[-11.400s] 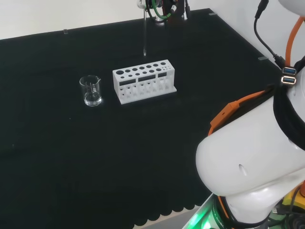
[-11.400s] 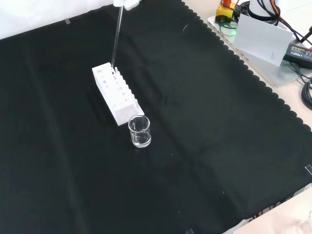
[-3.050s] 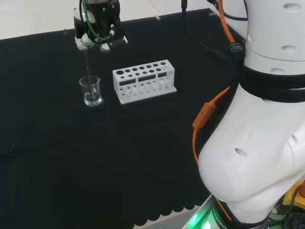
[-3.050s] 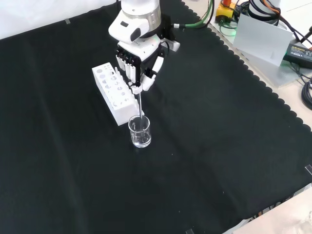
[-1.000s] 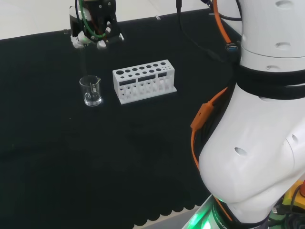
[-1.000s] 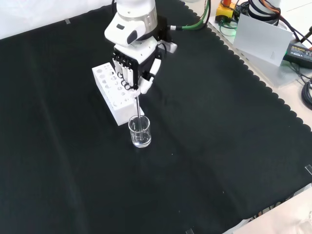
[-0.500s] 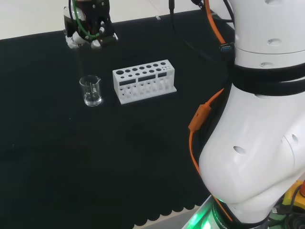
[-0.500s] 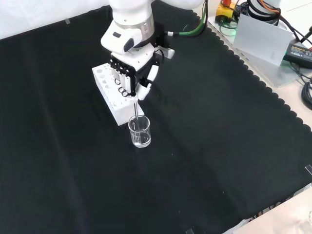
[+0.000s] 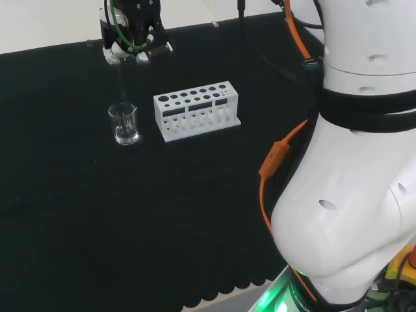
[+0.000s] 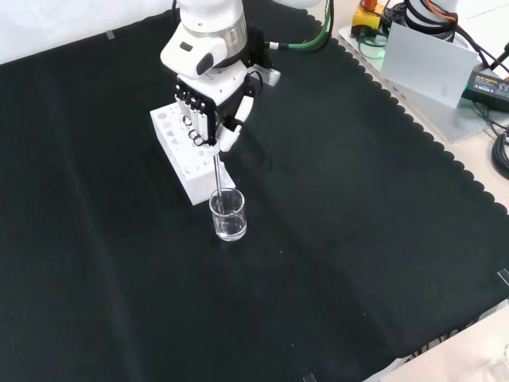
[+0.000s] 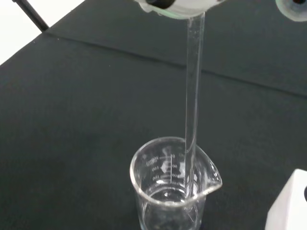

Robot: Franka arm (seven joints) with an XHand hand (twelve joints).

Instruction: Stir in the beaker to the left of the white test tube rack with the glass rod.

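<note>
Head view: hand (image 9: 133,36) above the beaker (image 9: 123,123), which stands left of the white test tube rack (image 9: 197,110) on the black cloth (image 9: 97,214).

Front view: fingers curled round the top end of the glass rod (image 10: 215,177); rod hangs near upright, lower end inside the beaker's mouth.

Wrist view: rod passes down just inside the rim by the spout (contact with the wall cannot be told). Judgement: rod is thin, stiff, slippery and brittle; beaker is light and could tip. Hold high on the rod and stir in small circles, clear of the glass wall.
</note>
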